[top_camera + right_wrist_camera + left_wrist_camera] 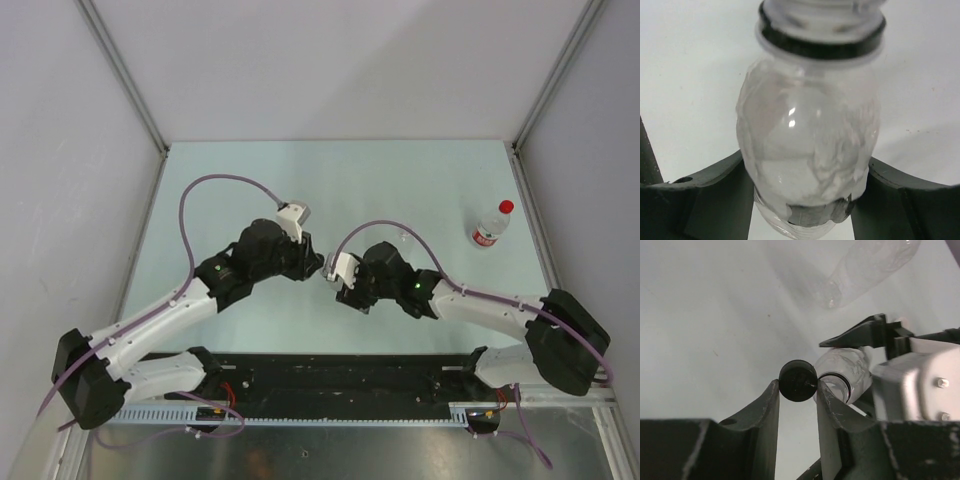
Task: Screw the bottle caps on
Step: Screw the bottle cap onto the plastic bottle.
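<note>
A black bottle cap (798, 381) is pinched between the fingertips of my left gripper (797, 386), which is shut on it. Just to its right is the open neck, ringed in black, of a clear bottle (846, 371). Cap and neck sit side by side; whether they touch is unclear. My right gripper (805, 167) is shut on that bottle (807, 135) around its body, neck (822, 35) pointing away. From above, the left gripper (316, 265) and right gripper (338, 272) meet at mid-table. A labelled bottle (488, 230) with a red cap (506, 207) on it is at the right.
Another clear bottle (862, 267) stands upright on the pale table (330, 180) beyond the grippers. Grey walls with metal rails (535, 110) close in the table on three sides. The arm bases sit on a black rail (340, 380) at the near edge.
</note>
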### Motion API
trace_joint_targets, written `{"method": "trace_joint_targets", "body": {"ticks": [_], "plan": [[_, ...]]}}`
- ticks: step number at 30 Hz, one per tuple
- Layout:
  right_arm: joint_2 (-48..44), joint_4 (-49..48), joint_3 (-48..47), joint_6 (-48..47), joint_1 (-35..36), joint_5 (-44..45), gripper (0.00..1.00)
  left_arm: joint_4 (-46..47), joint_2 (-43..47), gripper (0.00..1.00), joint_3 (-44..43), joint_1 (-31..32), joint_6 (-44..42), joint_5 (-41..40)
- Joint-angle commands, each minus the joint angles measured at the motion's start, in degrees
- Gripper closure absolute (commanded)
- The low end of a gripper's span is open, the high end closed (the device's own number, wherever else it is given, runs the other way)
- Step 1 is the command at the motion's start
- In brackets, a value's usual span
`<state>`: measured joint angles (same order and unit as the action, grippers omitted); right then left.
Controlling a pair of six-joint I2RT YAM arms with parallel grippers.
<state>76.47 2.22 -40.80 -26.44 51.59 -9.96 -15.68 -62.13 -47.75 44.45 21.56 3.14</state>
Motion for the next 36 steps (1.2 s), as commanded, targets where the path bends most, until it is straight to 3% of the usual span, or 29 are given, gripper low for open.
{"method": "trace_joint_targets", "body": {"ticks": [1,8,12,16,19,23,26,32,36], "plan": [[-6.40,-10.16,-2.73,-3.15,3.60,-4.73,0.40,-4.89,-2.23,0.93,0.85,0.80,0.34,0.33],[-6.13,-8.57,-2.71,0.83,3.64,-0.70,0.53,-4.81,3.63,0.94,-5.93,0.77,-1.48,-0.69],[-10.11,-4.70,-2.63,6.07,3.62,4.03,0.62,-4.80,6.55,0.93,-15.13,0.66,-5.29,-4.75],[-17.93,0.36,-0.64,8.71,3.49,6.88,0.64,-3.91,5.26,0.91,-26.85,0.73,-12.25,-7.07],[-25.14,2.75,1.08,10.67,3.27,8.36,0.63,-1.93,2.38,0.91,-36.49,0.69,-18.72,-3.51],[-30.93,4.18,1.75,12.64,3.05,8.59,0.63,-0.89,-1.82,0.88,-43.71,0.70,-28.38,7.71],[-32.75,5.49,1.81,12.74,3.20,11.18,0.62,-1.11,-1.92,0.88,-41.90,0.63,-36.34,18.53],[-34.47,8.99,1.82,12.02,4.00,13.86,0.62,-6.15,10.15,0.88,-25.09,0.50,-55.27,38.06],[-34.50,10.92,1.78,10.78,7.12,12.30,0.62,-9.51,18.09,0.87,-15.47,0.42,-61.47,42.28]]}}
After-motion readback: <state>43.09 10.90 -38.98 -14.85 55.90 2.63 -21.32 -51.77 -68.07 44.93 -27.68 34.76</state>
